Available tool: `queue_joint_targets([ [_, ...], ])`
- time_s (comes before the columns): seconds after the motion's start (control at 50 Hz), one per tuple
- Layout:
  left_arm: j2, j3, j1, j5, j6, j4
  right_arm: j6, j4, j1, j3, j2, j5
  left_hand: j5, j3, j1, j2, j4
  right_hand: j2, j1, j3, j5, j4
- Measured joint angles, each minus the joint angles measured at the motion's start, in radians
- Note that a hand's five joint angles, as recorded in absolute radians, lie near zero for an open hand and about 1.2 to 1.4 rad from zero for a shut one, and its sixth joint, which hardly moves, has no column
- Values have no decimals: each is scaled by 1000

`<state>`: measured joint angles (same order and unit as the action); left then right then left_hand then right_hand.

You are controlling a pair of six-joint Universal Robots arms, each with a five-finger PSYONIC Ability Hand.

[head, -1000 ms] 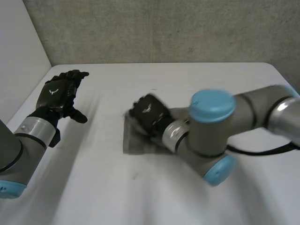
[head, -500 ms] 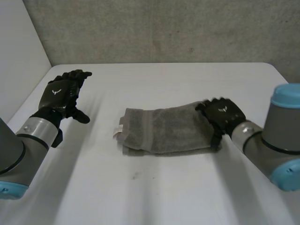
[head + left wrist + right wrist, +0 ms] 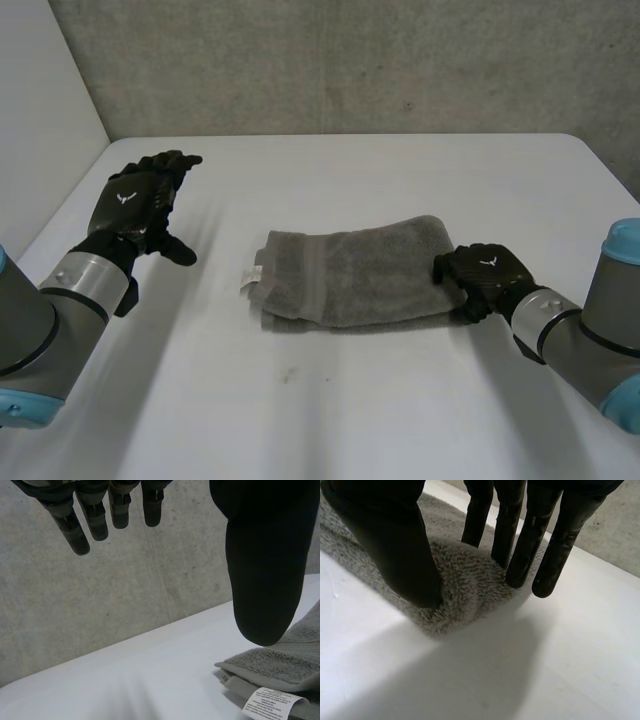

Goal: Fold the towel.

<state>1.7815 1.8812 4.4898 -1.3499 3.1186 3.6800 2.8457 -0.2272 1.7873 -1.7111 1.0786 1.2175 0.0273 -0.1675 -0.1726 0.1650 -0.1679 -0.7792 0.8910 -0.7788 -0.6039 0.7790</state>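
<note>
1. Towel [image 3: 350,278]: folded into a long grey band and lying flat on the white tabletop [image 3: 300,420]. One short end at the fingertips of the right hand [image 3: 482,280], the other end well apart from the left hand [image 3: 135,205].
2. Just changed: one second ago, right arm reaching across the band, with its hand over the end toward the left hand. Half a second ago, back at the nearer end and a little above it. Now lowered, with this end resting on the tabletop.
3. Meaning for the task, as a judgement only: probably one fold just laid over and pulled straight. Neat enough already, but seemingly long enough for one more fold across before finishing.
4. Right hand: grasping the towel. In the right wrist view, end of the cloth pinched as a soft hump between the thumb [image 3: 395,545] and the nearly straight fingers [image 3: 520,545].
5. Left hand: released, fingers straight and a little spread, holding nothing, raised above the tabletop. Almost the same place as one second ago. In the left wrist view, a corner of the towel just beyond the thumb, not touched.
6. Count: one towel, one small white label [image 3: 252,278] on the end nearer the left hand, two hands, one tabletop.
</note>
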Motion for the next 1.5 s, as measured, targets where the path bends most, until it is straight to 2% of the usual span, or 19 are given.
queue_joint_targets([
  [0.14,-1,1,0,0,0,0,54,-29,-1,-5,-7,-9,0,0,0,0,0,-135,176,-139,-130,138],
  [0.16,-1,2,0,0,0,0,66,-38,-1,-4,-11,-7,0,0,0,0,0,-283,319,-285,-274,281],
  [0.22,-2,3,1,0,0,0,73,-47,-1,0,-15,2,0,0,0,0,0,-387,444,-394,-384,394],
  [0.46,-7,0,2,0,1,0,-32,-22,55,177,7,103,0,0,0,0,0,-420,491,-435,-425,437],
  [0.56,-24,-6,2,0,1,0,-126,14,201,310,-7,107,0,0,0,0,0,-425,491,-436,-427,437],
  [0.6,-38,-9,2,0,1,-1,-183,38,303,384,-36,101,0,0,0,0,0,-426,491,-436,-427,437],
  [0.64,-44,-11,2,0,1,-2,-200,44,332,405,-47,99,0,0,0,0,0,-426,491,-436,-427,437],
  [0.68,-56,-13,1,0,1,-3,-264,73,419,459,-101,91,0,0,0,0,0,-426,491,-436,-428,437],
  [0.8,-73,-21,-1,-1,1,-8,-392,135,535,520,-222,90,0,0,0,0,0,-425,489,-433,-428,436],
  [0.86,-76,-32,-5,-3,1,-14,-428,155,558,527,-252,99,0,0,0,0,0,-295,344,-291,-327,313],
  [0.88,-77,-37,-7,-4,1,-17,-429,158,561,526,-251,102,0,0,0,0,0,-33,40,-39,-55,36],
  [0.96,-73,-70,-20,-19,1,-37,-346,150,531,496,-191,112,0,0,0,0,0,424,-491,425,405,-416],
  [1.04,-60,-119,-40,-47,2,-64,-192,123,458,439,-93,118,0,0,0,0,0,558,-647,557,534,-551],
  [1.16,-9,-217,-109,-94,1,-114,83,100,303,342,53,122,0,0,0,0,0,602,-697,603,573,-595],
  [1.18,-9,-217,-109,-94,1,-114,83,100,303,342,53,122,0,0,0,0,0,602,-697,603,573,-595],
  [1.2,16,-252,-137,-108,1,-134,168,104,245,313,84,121,0,0,0,0,0,607,-703,609,575,-601],
  [1.26,76,-319,-196,-135,-1,-179,263,125,173,282,106,115,0,0,0,0,0,609,-706,610,578,-604],
  [1.36,193,-436,-303,-176,-4,-264,335,179,93,256,109,100,0,0,0,0,0,609,-707,612,578,-604],
  [1.5,326,-548,-396,-220,-4,-339,345,214,53,239,88,65,0,0,0,0,0,609,-707,612,578,-604],
])
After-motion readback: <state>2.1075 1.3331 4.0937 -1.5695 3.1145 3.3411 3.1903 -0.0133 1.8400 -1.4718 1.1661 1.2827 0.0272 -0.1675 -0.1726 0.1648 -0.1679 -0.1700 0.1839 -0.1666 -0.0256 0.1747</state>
